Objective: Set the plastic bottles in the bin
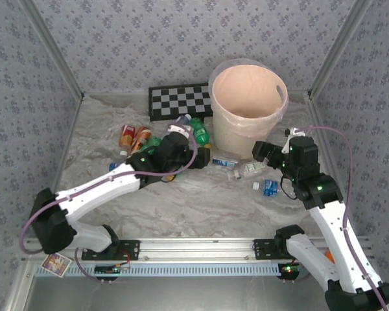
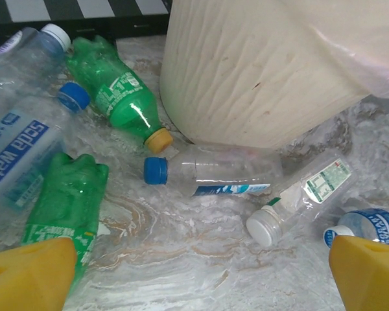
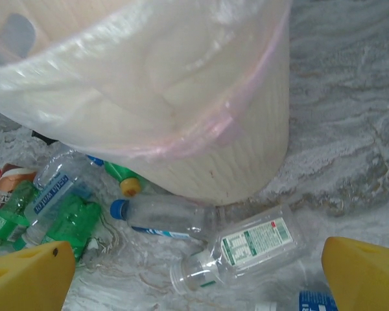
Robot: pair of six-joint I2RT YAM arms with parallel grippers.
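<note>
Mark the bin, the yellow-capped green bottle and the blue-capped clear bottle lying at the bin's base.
bin (image 2: 259,71), left wrist view, on its ribbed outer wall.
yellow-capped green bottle (image 2: 120,96), left wrist view, on its label.
blue-capped clear bottle (image 2: 214,173), left wrist view, on its mid-body.

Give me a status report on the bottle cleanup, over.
Left tool open, empty, over green plastic bottles. Right tool open, empty, over clear white-capped plastic bottle. Round pale peach plastic bin upright, no bottle visible inside. Nothing blocking.

Bottles lie on the table, left of and before the bin.
</note>
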